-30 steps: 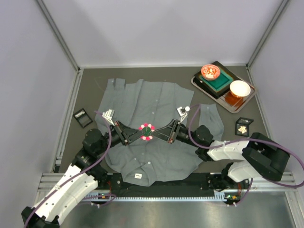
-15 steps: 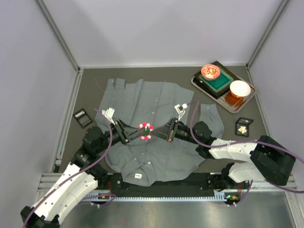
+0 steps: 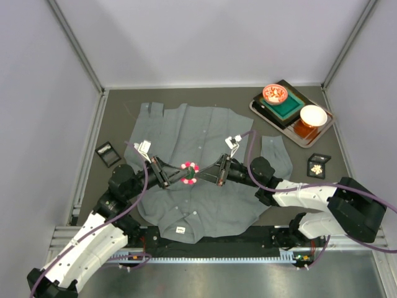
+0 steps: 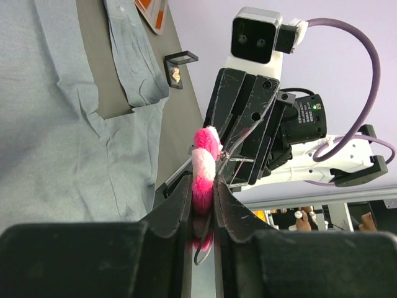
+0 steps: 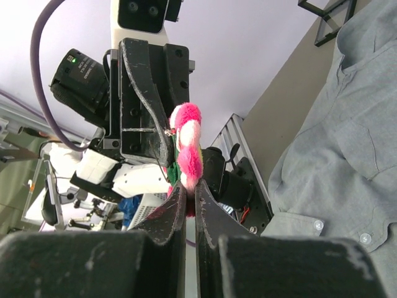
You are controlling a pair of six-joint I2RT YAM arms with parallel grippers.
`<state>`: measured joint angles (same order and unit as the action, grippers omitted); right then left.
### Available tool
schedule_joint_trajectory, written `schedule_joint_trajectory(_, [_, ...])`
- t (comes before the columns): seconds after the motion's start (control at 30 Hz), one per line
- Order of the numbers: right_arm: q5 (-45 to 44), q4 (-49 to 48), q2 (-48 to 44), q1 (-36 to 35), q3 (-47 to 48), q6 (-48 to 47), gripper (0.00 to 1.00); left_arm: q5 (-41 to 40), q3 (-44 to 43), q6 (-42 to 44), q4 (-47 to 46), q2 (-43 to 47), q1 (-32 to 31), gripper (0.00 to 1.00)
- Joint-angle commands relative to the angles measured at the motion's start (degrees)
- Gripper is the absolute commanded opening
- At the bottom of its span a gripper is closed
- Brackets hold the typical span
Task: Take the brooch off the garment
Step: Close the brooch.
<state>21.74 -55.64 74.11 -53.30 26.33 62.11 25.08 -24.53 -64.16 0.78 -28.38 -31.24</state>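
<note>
At far left, lying on the dark tabletop [image 3: 121,124] just beside the cloth: a small black case [image 3: 108,154].

Next, reaching in from the lower left: the left tool [image 3: 178,176], closed down to a narrow gap and pinching the brooch [image 3: 190,172] by its left rim. Seen from the left wrist as two dark fingers [image 4: 177,208] pressed against either face of the fluffy pink-and-white ring.

Sits over the middle of the garment [image 3: 205,133], held well above the shirt front, between the two tools. Not pinned to the cloth but free of it. Grey and spread flat across the tabletop, with the collar toward the near edge and one sleeve out to the right.

On the other side, coming in from the right: the right tool [image 3: 205,176], all but fully closed, nipping the brooch's right rim. Faces the left tool head-on, with only the ring between.

Farther right, at the back corner: a tray [image 3: 253,107] carrying a red patterned bowl [image 3: 274,94], a green block [image 3: 288,107] and a white bowl [image 3: 313,115]. Nearer than the tray, beside the right sleeve without touching it: another small black case [image 3: 318,166] with pale bits inside.
</note>
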Motion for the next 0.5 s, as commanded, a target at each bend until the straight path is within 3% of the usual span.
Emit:
schedule_joint_trajectory(0.0, [1.99,-2.46,-1.07,-0.23,3.03,-0.50,0.00,0.67,-0.34,0.09,-3.05,0.43,-0.13,0.01])
schedule_joint_trajectory(0.07, [2.34,-3.16,-0.98,-0.05,3.03,-0.23,0.00,0.58,0.36,-0.79,-3.59,0.87,-0.13,0.00])
schedule_joint_trajectory(0.1, [2.43,-4.29,-0.89,-0.05,2.94,0.03,0.05,0.76,0.54,-0.96,-3.94,1.13,-0.13,0.00])
schedule_joint_trajectory(0.13, [2.69,-5.00,-0.98,-0.05,2.85,0.21,0.18,0.67,0.71,-1.23,-4.29,1.22,-0.13,0.00])
schedule_joint_trajectory(0.23, [2.35,-9.64,-0.63,-0.05,1.80,1.43,0.31,0.76,1.15,-1.84,-5.17,1.49,-0.13,0.00])
schedule_joint_trajectory(0.4, [3.14,-14.75,2.61,-0.23,2.41,4.24,0.29,1.37,2.82,-4.38,-8.24,1.49,-0.13,0.00])
schedule_joint_trajectory(0.43, [3.14,-16.85,3.23,-0.14,2.33,4.86,0.19,1.55,3.09,-4.74,-8.86,1.49,-0.22,0.00])
schedule_joint_trajectory(0.47, [3.14,-16.87,4.46,-0.14,2.50,5.13,0.17,1.72,3.09,-4.92,-9.38,1.40,-0.22,0.00])
